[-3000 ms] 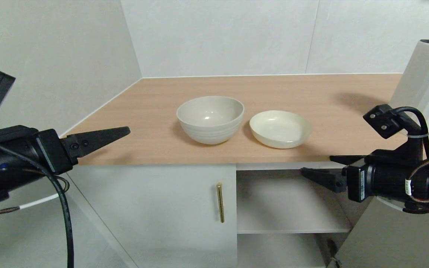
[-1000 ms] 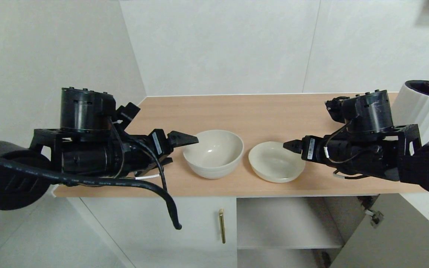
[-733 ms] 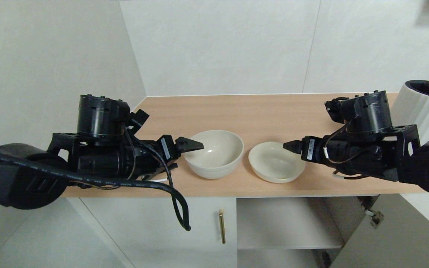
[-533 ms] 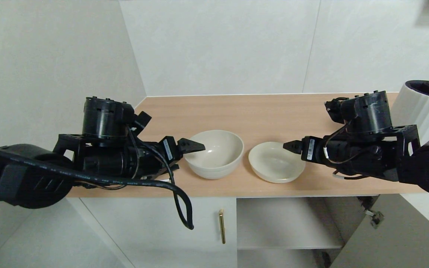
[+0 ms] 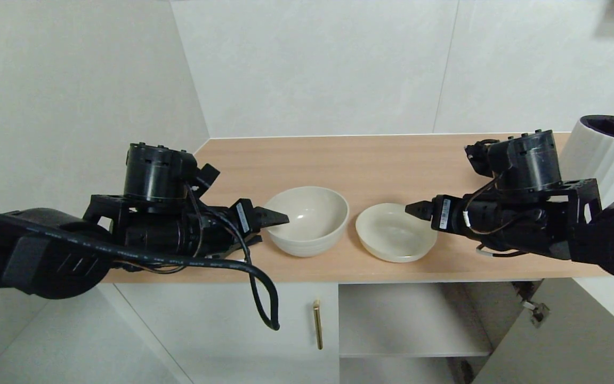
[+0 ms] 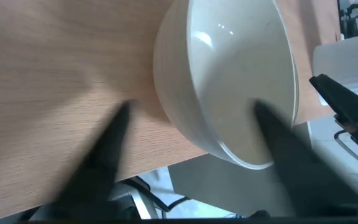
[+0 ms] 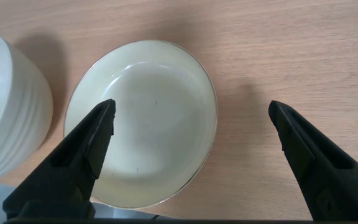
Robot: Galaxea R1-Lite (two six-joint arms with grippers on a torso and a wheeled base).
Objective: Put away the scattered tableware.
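Spanning the front, the wooden countertop (image 5: pixel 371 160) carried both pieces near its front edge. Deep bowl (image 5: pixel 307 220) sat to the left, shallow dish (image 5: pixel 395 232) just beside it, not touching. Left gripper (image 6: pixel 194 158) was spread, one finger inside the bowl, one outside its wall. Right gripper (image 7: pixel 191 107) was spread wide, one finger over the dish, the other over bare counter. White labels (image 5: pixel 444 205) on both grippers: print too small to read.

Bowl (image 5: pixel 307 220) and plate (image 5: pixel 395 232) on my counter (image 5: pixel 371 160).
I have the bowl just left of the plate; my left gripper (image 6: pixel 191 155) straddles the bowl's left rim, my right gripper (image 7: pixel 191 137) hangs over the plate's right side.
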